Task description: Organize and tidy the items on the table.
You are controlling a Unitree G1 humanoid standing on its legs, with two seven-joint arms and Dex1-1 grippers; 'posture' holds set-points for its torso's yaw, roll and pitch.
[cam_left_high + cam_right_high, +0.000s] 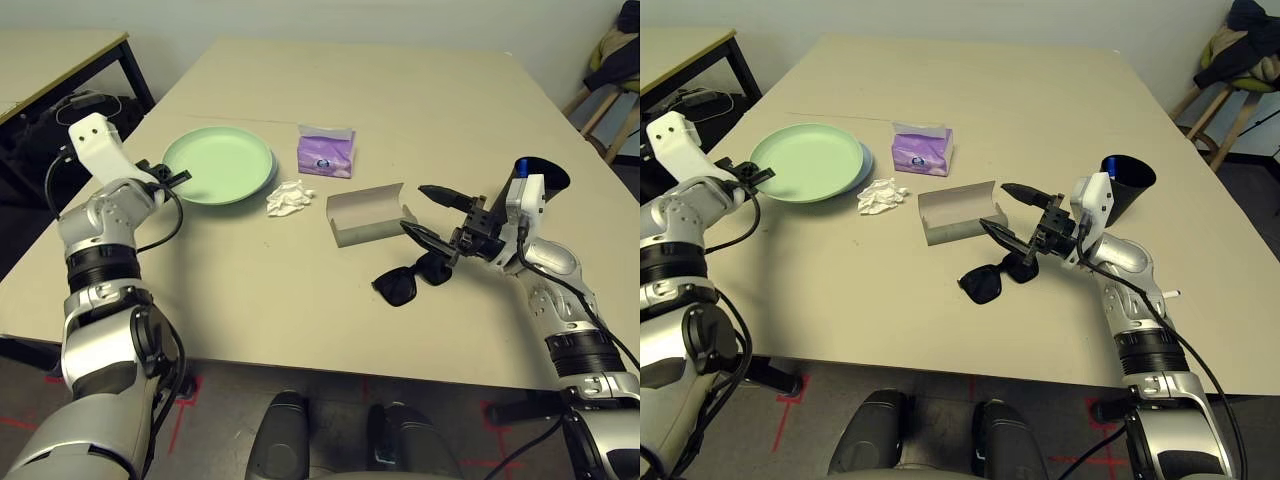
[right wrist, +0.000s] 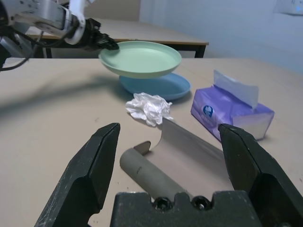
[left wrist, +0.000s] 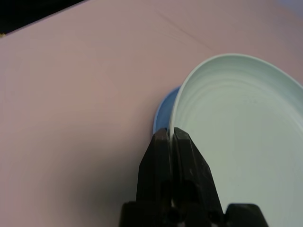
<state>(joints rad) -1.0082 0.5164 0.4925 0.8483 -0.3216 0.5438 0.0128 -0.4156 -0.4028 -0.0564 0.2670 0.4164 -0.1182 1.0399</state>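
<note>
We see the left gripper [image 3: 171, 135] clamped on the rim of the green plate [image 1: 220, 163], its two black fingers pressed together over the plate's edge. From the right wrist view the green plate is lifted clear of the blue plate [image 2: 156, 86], which lies flat on the table [image 1: 400, 100] directly beneath it; the green one sits slightly tilted above it.

The right gripper [image 1: 428, 212] stands wide apart and grips nothing. Between and just beyond its fingers lies the grey-beige glasses case [image 1: 368, 214], open, with its lid curved upward. Just below that gripper, near its lower finger, the black sunglasses [image 1: 408, 280] rest on the table, beside the case's near corner. Behind the right gripper's wrist stands the black cup [image 1: 1127, 185], whose inside looks blue.

Beyond the case from the right gripper, the crumpled white tissue [image 1: 288, 198] lies just beside the plates, between them and the case. The purple tissue pack [image 1: 325, 152] sits farther out from the right gripper, past the case, with a white sheet sticking up from its top. A small white pen [image 1: 1170, 294] lies by the right forearm, on the table's right side.

At the far left, beyond the left arm, a black-legged side desk [image 1: 60, 50] stands apart from the table.
</note>
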